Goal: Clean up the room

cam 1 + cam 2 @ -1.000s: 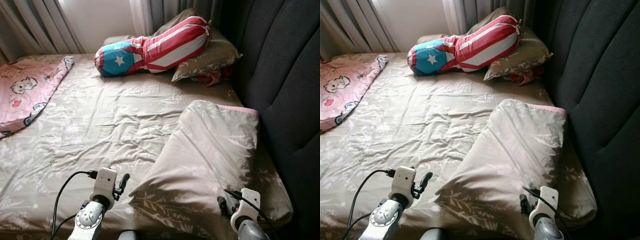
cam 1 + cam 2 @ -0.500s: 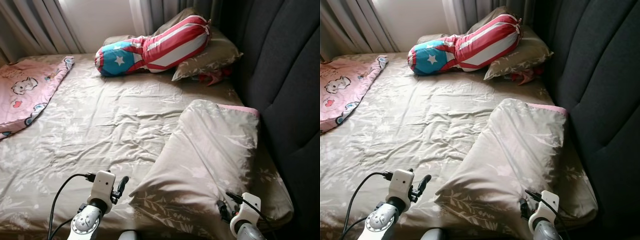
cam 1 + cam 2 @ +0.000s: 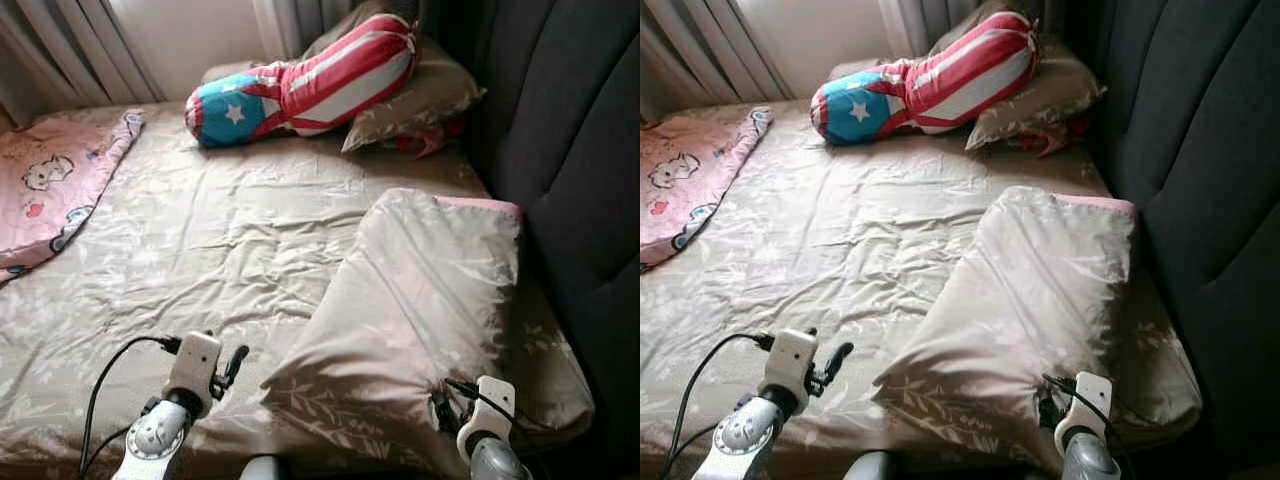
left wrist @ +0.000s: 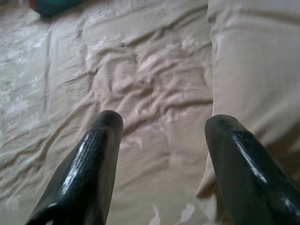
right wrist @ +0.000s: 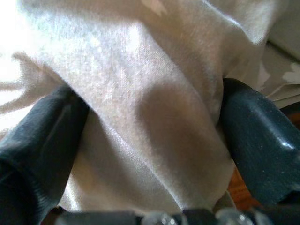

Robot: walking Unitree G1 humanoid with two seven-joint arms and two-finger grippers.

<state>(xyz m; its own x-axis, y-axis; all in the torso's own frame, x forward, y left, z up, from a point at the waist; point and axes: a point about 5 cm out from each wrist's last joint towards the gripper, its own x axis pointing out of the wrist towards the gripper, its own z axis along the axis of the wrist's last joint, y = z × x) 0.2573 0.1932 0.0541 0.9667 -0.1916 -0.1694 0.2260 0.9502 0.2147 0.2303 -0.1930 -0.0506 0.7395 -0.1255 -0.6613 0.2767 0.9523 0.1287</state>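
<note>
Bedding is being inspected from the left side of the bed across to the headboard. A pink cartoon blanket (image 3: pixel 50 195) is lying at the far left edge of the bed (image 3: pixel 200 240). The left pincer (image 3: pixel 228 368) is being held just above the wrinkled sheet (image 4: pixel 140 84), its fingers (image 4: pixel 93 154) spread and holding nothing. A striped star-printed bolster (image 3: pixel 300 85) is resting against a far pillow (image 3: pixel 425 95) near the curtains (image 3: pixel 60 50).

Further right, the near pillow (image 3: pixel 420 300) is lying askew, one end toward the dark padded headboard (image 3: pixel 560 150). The right pincer (image 3: pixel 440 412) is being closed on this pillow's near corner, with cloth (image 5: pixel 140 117) gathered between both fingers (image 5: pixel 42 136).

The pillow is judged light, soft and limp; sagging and swinging are to be expected when it is lifted. The smooth cover may slip, so a deep bite of fabric and filling at the corner is advised, with the opposite corner taken by the left pincer.
</note>
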